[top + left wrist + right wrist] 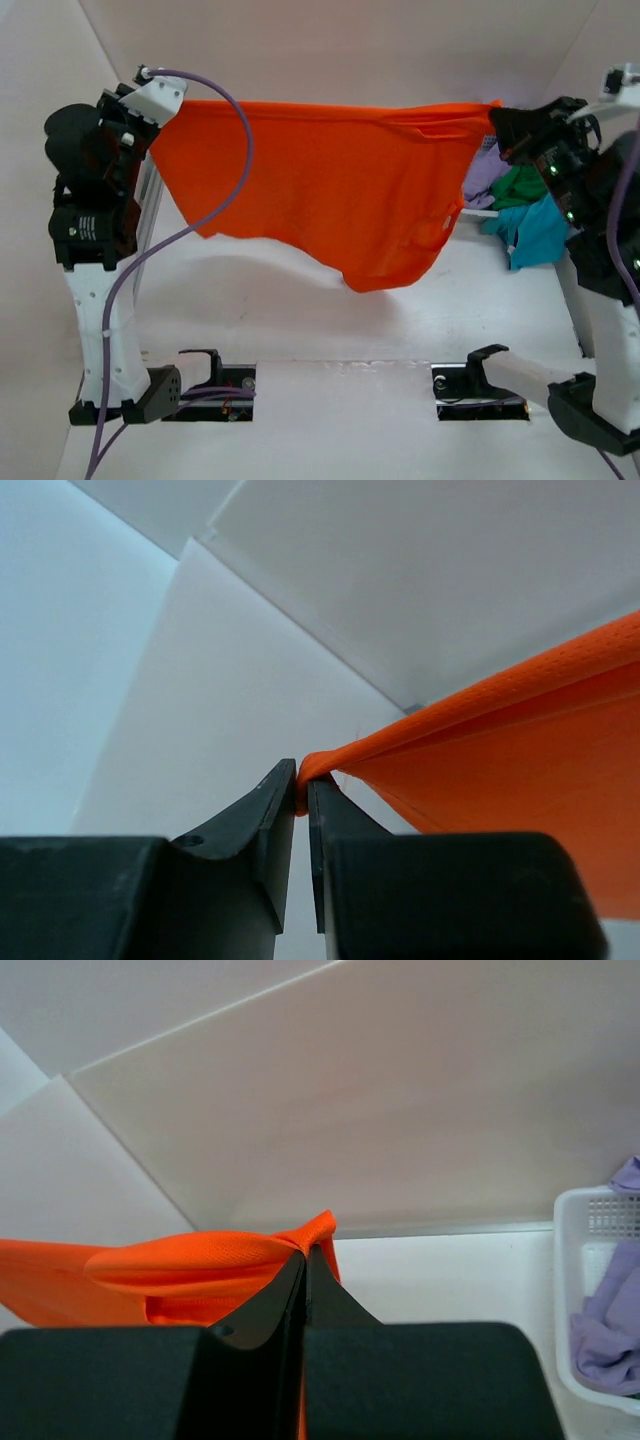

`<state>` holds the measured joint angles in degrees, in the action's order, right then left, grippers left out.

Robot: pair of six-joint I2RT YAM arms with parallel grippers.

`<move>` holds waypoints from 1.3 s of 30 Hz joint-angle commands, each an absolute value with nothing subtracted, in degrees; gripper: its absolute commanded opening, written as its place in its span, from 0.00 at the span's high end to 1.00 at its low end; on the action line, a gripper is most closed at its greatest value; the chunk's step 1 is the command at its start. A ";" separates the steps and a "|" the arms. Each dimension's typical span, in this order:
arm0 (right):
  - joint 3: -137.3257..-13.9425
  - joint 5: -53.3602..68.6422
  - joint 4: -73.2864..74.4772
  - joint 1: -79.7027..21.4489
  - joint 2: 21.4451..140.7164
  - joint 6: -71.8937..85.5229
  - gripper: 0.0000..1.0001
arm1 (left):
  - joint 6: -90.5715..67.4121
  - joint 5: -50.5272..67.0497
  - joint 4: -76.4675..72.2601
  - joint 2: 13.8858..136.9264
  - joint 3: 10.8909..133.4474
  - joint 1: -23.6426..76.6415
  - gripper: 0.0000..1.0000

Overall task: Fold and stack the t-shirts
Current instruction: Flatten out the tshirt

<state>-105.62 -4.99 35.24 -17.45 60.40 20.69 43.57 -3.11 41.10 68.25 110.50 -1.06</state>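
Above counter (300, 315), orange t-shirt (330, 190) held stretched: left edge pinched by left claw (302, 792), right edge clenched in right claw (304, 1254). Lavender t-shirt (605, 1335) in basket (600, 1222), far right.

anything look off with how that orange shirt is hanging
Yes: the orange t-shirt, strung between the left end effector and right end effector, hangs lopsided, its lower edge dipping deepest right of centre. The left one pinches only a sliver of corner.

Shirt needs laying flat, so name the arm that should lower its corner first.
Probably left. The left pincer and right pincer hold the orange shirt taut; the left hangs over the table, the right crowds the basket.
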 commanded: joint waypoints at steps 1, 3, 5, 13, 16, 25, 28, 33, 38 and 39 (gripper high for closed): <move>-108.53 -7.58 33.31 -16.31 69.75 18.98 1.00 | 42.28 -7.74 42.10 74.08 108.46 -0.40 0.91; -111.43 -4.24 32.87 -15.08 76.16 18.98 1.00 | 41.40 -6.42 41.49 77.15 107.67 -0.22 0.91; -114.59 -1.51 32.52 -14.28 83.02 19.16 1.00 | 40.70 -5.63 40.44 80.92 106.97 -0.22 0.91; -130.41 3.42 33.48 -11.03 113.08 19.86 1.00 | 39.81 -4.31 35.69 100.96 107.22 -0.57 0.90; -138.05 3.78 33.23 -10.94 124.07 20.91 1.00 | 39.81 -4.66 34.63 111.50 111.52 -1.19 0.90; -142.91 -2.02 26.02 -10.94 135.97 23.11 0.40 | 37.27 -8.17 26.90 130.25 125.32 -1.36 0.39; -138.28 -1.94 28.46 -11.11 129.50 23.20 0.34 | 37.18 -8.27 27.42 125.71 122.98 -1.10 0.27; -105.09 -1.58 29.45 -11.90 105.77 23.81 0.32 | 48.40 1.83 27.15 99.54 91.56 -0.05 0.23; -75.19 -2.46 29.18 -17.17 88.97 27.24 0.32 | 60.28 1.59 34.00 78.86 61.30 1.80 0.25; -69.67 -3.33 28.92 -18.40 86.34 28.73 0.32 | 61.34 0.89 34.54 76.14 56.04 2.32 0.26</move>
<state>-82.17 -1.93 29.36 -14.28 90.48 25.26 51.62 -0.62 29.87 81.41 68.88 1.26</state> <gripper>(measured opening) 0.678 0.753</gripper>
